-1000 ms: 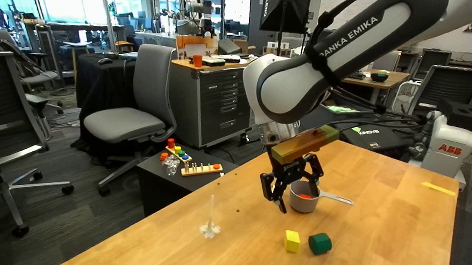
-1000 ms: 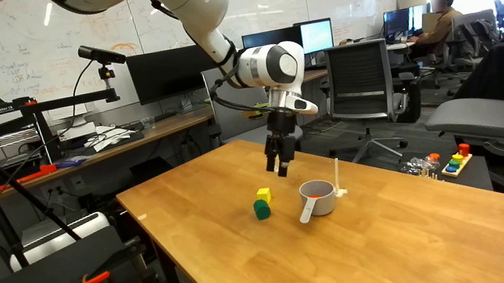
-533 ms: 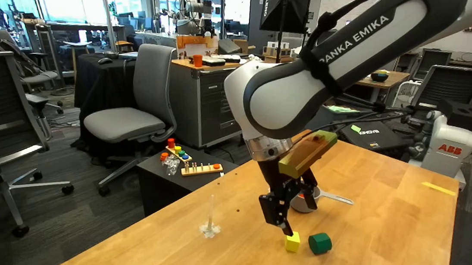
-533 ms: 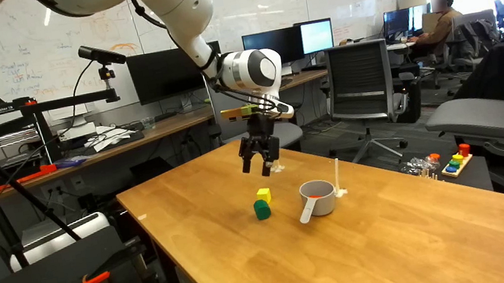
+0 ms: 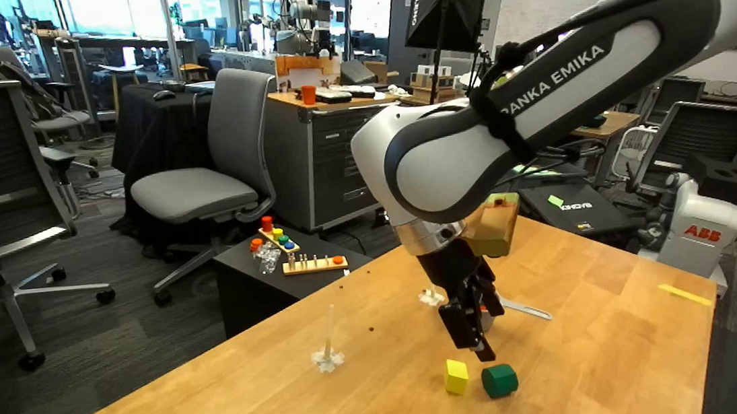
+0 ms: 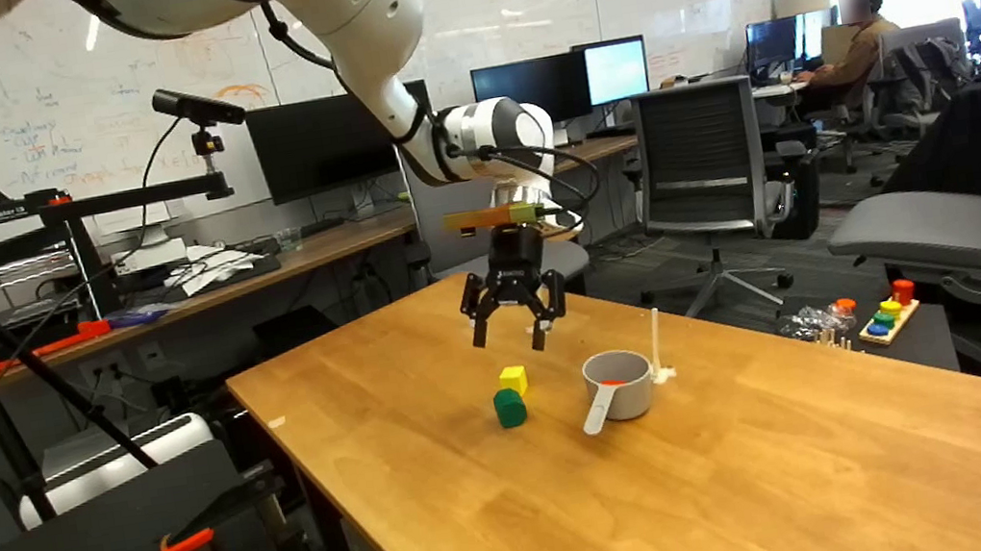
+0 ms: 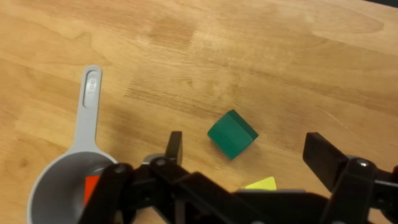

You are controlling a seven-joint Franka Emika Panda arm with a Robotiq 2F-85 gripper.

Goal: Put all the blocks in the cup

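Upright cup (image 7: 57, 186), handle (image 7: 88, 115) toward wrist-view top

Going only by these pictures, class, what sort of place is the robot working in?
Probably a robotics lab, perhaps sharing an office: a large robot arm, a white machine lettered ABB, and a whiteboard marked with handwriting all point that way.

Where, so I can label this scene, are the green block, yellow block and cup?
Green block (image 7: 231, 136), in the wrist view, on its upper side.
Yellow block (image 5: 456, 378), in an exterior view, on its near side.
Cup (image 6: 633, 398), in an exterior view, on its outer wall.
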